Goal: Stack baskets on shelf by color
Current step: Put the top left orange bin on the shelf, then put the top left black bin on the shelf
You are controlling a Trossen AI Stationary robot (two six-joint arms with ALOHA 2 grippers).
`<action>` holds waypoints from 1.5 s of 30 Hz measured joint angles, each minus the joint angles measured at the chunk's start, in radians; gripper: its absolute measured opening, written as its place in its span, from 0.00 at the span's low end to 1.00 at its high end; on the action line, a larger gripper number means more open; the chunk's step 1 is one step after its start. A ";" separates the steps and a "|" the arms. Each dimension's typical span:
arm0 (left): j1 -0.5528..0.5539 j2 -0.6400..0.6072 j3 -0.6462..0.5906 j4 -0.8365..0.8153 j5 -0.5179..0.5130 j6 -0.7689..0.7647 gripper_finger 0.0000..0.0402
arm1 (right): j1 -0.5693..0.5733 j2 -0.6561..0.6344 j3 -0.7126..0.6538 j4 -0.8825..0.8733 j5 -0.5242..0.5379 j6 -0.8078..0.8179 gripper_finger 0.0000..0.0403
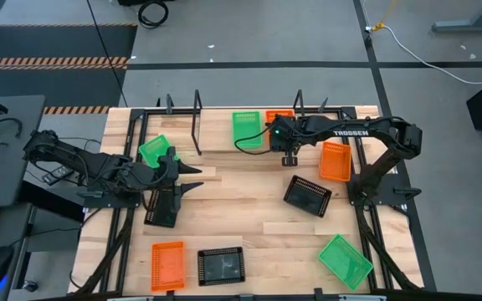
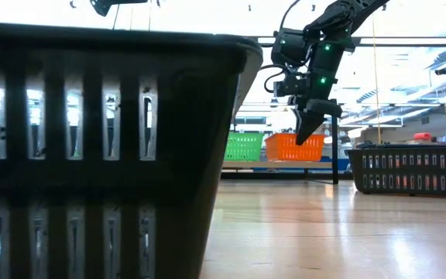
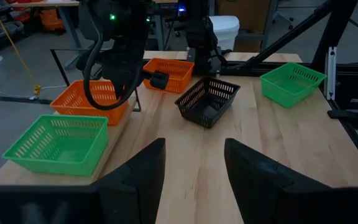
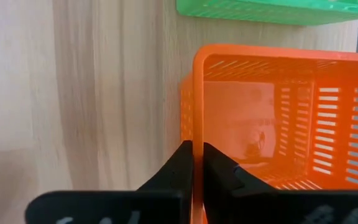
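Orange plastic mesh is all I have between my right gripper (image 4: 197,163), whose jaws are clenched on the thin side wall of an orange basket (image 4: 278,118), and that narrow pinch is my main worry: the wall is flexible and slick, so the basket could pivot or slip out if I move quickly. It sits at the shelf (image 1: 216,138) beside the green basket (image 1: 246,128), though from the low view I cannot be sure whether it is resting on the board or hanging just above it. If I let go while it is tilted, it may land askew or nudge the green one out of place. The black upright rods are near the arm, and a careless retreat could catch one. My left gripper (image 1: 189,178) waits over the surface with its jaws spread and empty, near a black basket (image 1: 161,207).
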 joint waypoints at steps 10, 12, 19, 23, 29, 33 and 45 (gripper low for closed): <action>0.000 0.000 0.000 0.000 0.000 0.000 0.43 | 0.001 0.000 0.000 0.003 -0.003 0.010 0.10; 0.000 0.000 0.000 0.000 0.000 0.000 0.43 | 0.002 0.000 0.000 0.004 -0.003 0.010 0.14; 0.000 0.000 0.000 0.000 0.000 0.000 0.43 | 0.020 -0.001 0.021 0.006 -0.002 0.014 0.27; 0.000 0.000 0.000 -0.001 0.000 0.000 0.43 | 0.053 -0.012 0.115 -0.087 0.000 0.055 0.32; 0.000 0.000 0.000 -0.003 0.000 0.000 0.43 | 0.130 -0.013 0.298 -0.302 -0.015 0.218 0.34; 0.000 0.000 0.000 -0.007 0.000 -0.002 0.43 | 0.208 -0.013 0.360 -0.388 -0.121 0.261 0.34; 0.000 0.000 0.000 -0.008 0.060 -0.028 0.43 | 0.515 -0.014 0.285 -0.184 -0.129 0.378 0.34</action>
